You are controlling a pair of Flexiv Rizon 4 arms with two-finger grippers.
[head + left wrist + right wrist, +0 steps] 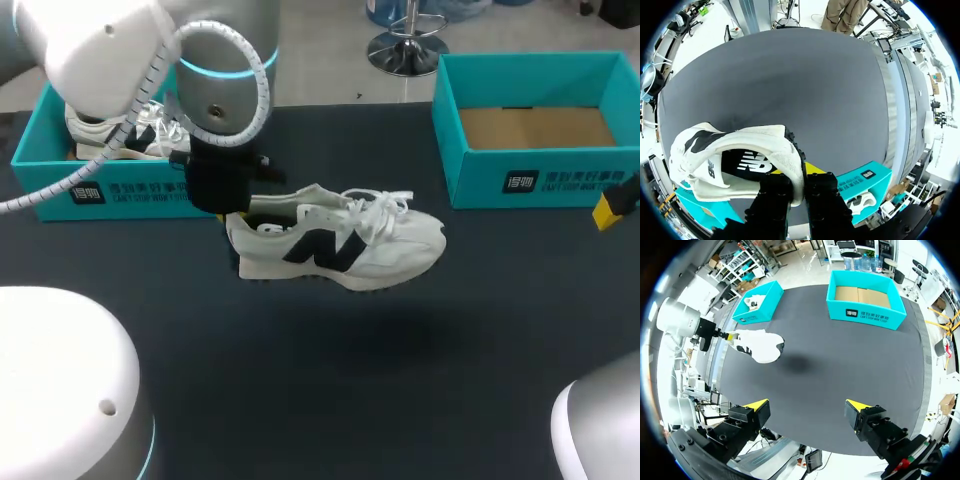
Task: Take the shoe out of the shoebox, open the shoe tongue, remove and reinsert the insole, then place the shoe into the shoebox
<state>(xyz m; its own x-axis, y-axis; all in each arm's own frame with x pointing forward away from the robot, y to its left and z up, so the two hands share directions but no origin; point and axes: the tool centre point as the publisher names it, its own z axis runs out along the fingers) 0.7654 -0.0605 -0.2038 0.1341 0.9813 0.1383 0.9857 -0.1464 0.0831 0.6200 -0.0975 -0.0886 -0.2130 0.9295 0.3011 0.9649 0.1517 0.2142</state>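
Observation:
A white sneaker (340, 245) with a dark side logo and white laces hangs above the dark table, toe pointing right. My left gripper (232, 215) is shut on its heel collar. In the left wrist view the heel (790, 160) is pinched between the two black fingers (775, 192), and the insole shows inside the shoe. The teal shoebox (40, 190) at the back left holds a second white shoe (110, 135). My right gripper (807, 407) stands wide open with nothing in it, over the table's right side, far from the sneaker (760, 345).
An open teal box (540, 180) with a bare cardboard floor stands at the back right. The dark table (400, 380) stretches in front of the shoe, with the shoe's shadow on it. White arm housings fill the lower corners of the head view.

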